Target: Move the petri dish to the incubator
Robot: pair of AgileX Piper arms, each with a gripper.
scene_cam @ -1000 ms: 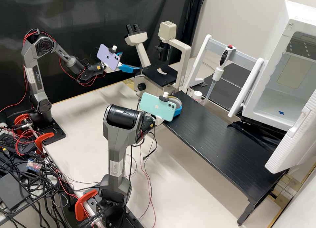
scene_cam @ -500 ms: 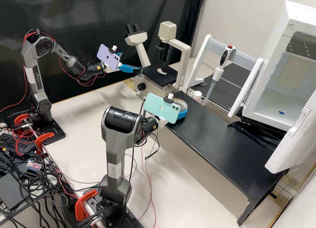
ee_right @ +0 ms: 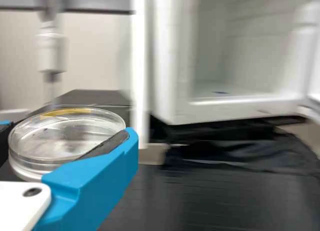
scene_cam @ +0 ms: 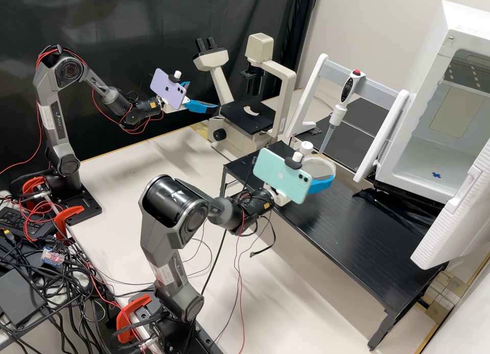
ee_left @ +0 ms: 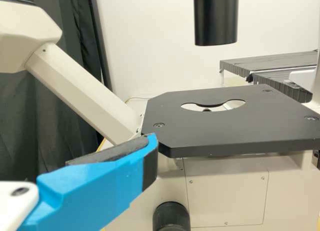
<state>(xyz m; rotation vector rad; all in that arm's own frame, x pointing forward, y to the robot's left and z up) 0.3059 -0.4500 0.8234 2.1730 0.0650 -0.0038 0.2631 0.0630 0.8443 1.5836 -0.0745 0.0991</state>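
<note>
Aloft, the right tool (ee_right: 69,133) grips the petri dish (scene_cam: 317,167) by opposite sides above the black tabletop (scene_cam: 347,231), roughly level, likely to keep its lid seated; beyond, the incubator (scene_cam: 421,103) stands with its door (scene_cam: 454,221) open, presumably for the dish.

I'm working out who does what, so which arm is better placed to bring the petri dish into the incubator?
The right, I'd judge: the right claw holds the petri dish, and its wrist view faces the open incubator. The left arm points at the microscope, farther away.
</note>
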